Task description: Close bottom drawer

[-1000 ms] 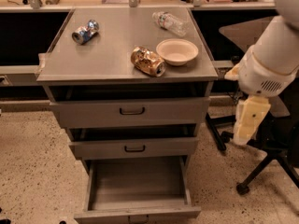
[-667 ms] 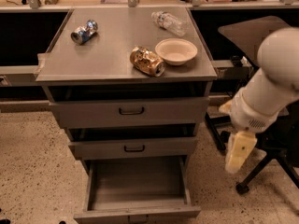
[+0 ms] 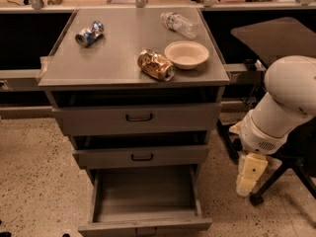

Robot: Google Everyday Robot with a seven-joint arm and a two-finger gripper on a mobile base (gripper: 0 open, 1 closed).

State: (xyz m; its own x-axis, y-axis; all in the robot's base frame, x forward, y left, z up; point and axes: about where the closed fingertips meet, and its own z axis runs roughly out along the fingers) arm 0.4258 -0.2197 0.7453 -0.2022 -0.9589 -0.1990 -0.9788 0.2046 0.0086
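The bottom drawer (image 3: 145, 225) of the grey metal cabinet is pulled far out and its inside is empty. Its narrow front panel sits at the lower edge of the camera view with a small dark handle. The mid drawer (image 3: 142, 156) and the top drawer (image 3: 138, 117) above it stand slightly out. My gripper (image 3: 247, 179) hangs from the white arm (image 3: 281, 107) to the right of the cabinet, about level with the open drawer and apart from it.
On the cabinet top (image 3: 118, 58) lie a crushed can (image 3: 89, 34), a golden crushed can (image 3: 155, 64), a white bowl (image 3: 186, 54) and a clear plastic bottle (image 3: 178, 23). A dark office chair (image 3: 276, 38) with a wheeled base stands at the right, behind my arm. The floor is speckled.
My arm and gripper have moved downward on the right side of the cabinet. The drawers have not moved.
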